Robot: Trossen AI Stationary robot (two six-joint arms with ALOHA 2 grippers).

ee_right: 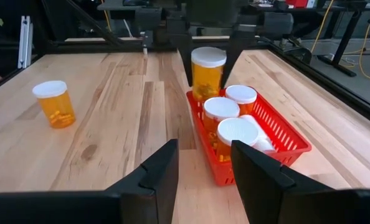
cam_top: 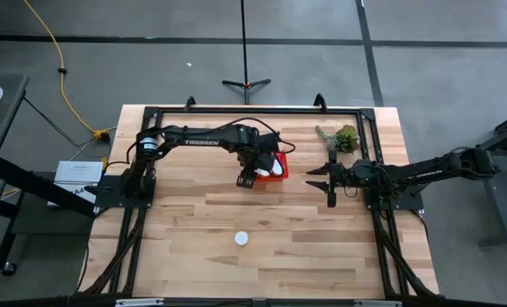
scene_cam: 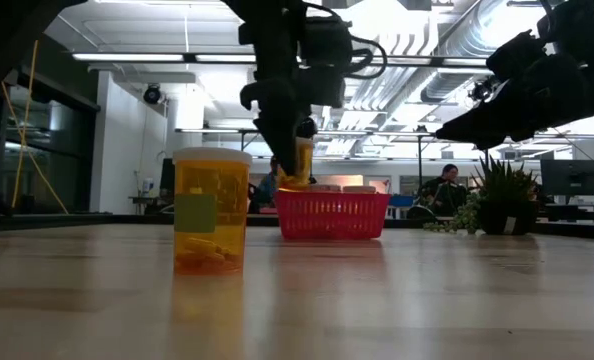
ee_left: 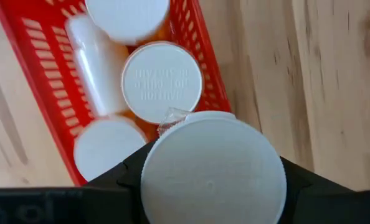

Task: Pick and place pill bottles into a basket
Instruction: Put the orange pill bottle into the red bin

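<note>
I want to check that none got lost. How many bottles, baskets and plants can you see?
pill bottles: 6 (4 in the basket, 1 between the left arm's fingers above it, 1 alone on the table)
red basket: 1
green plant sprig: 1
Total: 8

1. Hidden from above: most of the basket [cam_top: 279, 168], covered by the left arm and left claw [cam_top: 247, 179].
2. Cut off at the left wrist view's edge: the held bottle [ee_left: 213, 168], body unseen beneath its cap.
3. Blurred at table height: seated people in the room behind.
4. Too small from above: contents of the lone bottle [cam_top: 241, 239].
</note>
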